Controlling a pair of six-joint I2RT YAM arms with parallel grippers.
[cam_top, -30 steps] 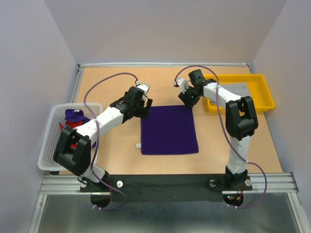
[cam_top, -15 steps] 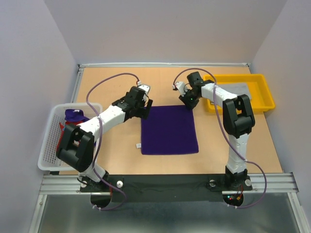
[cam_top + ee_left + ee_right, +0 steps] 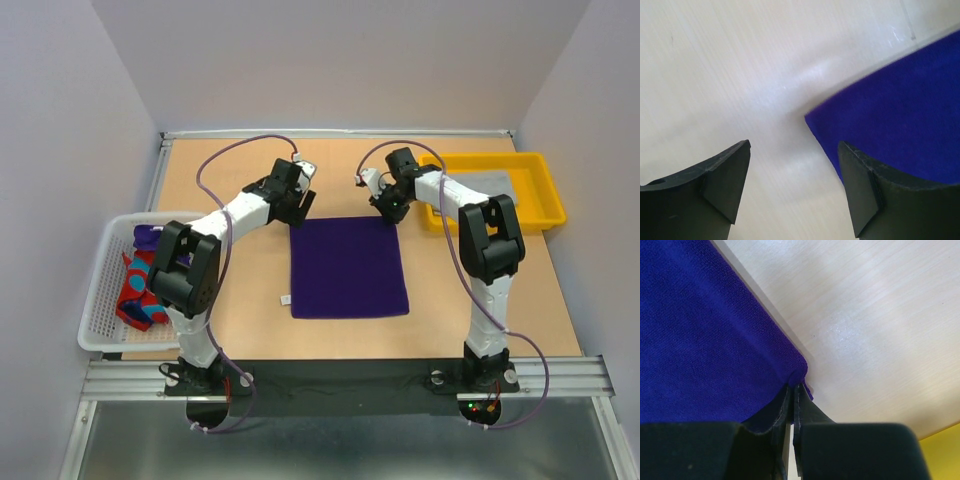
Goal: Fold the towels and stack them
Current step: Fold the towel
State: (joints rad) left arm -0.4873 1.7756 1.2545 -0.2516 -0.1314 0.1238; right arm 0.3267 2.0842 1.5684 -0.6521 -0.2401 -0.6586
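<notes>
Top external shows purple towel on tan table, right gripper pinching it, left gripper spread.

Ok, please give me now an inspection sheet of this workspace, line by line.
Surface: tan wooden table, flat, no spill seen.
Job's things: deep purple cloth towel spread flat at centre; grey towel in the yellow plastic tray; red towel with light-blue marks and another purple towel in the white mesh basket.
Clutter: small white tag at the flat towel's left edge.
Grippers: left gripper open, astride the flat towel's far-left corner; right gripper shut on its far-right corner.
Cables: purple cables loop above both arms, clear of the towel.
Surroundings: plain pale walls; metal rail at the near edge.
</notes>
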